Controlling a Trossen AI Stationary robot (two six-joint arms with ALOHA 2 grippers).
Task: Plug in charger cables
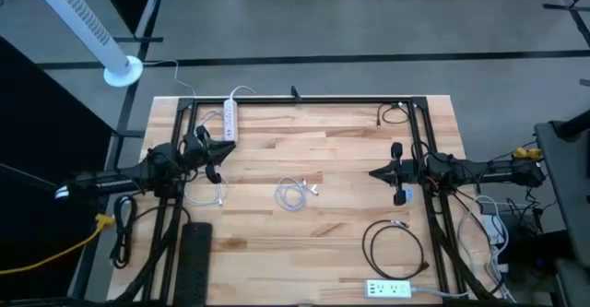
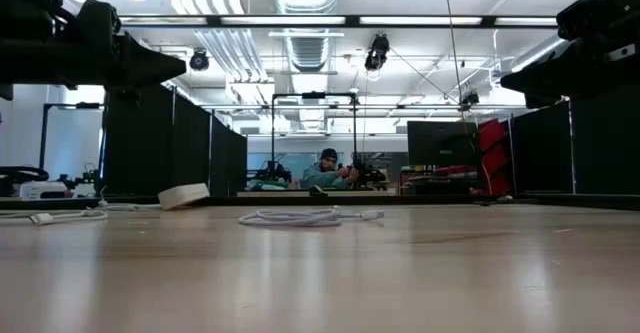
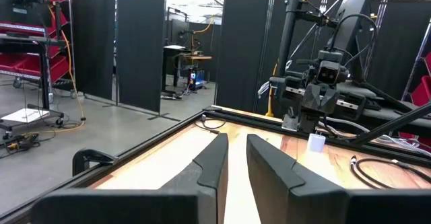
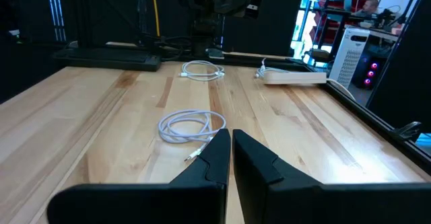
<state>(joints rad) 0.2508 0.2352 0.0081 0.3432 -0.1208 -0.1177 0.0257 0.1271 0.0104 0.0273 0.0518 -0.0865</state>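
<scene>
Progress: none plugged; white cable coil lies loose mid-table.
Left gripper: slightly parted, empty.
Right gripper: nearly closed, empty.

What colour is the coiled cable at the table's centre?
White thin coiled cable; clearest in the right wrist view.

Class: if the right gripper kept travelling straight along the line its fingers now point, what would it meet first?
Probably the white coiled cable at mid-table, just ahead of the right gripper; its plug end points toward the fingers. The gripper may ride above it, since height is unclear.
</scene>
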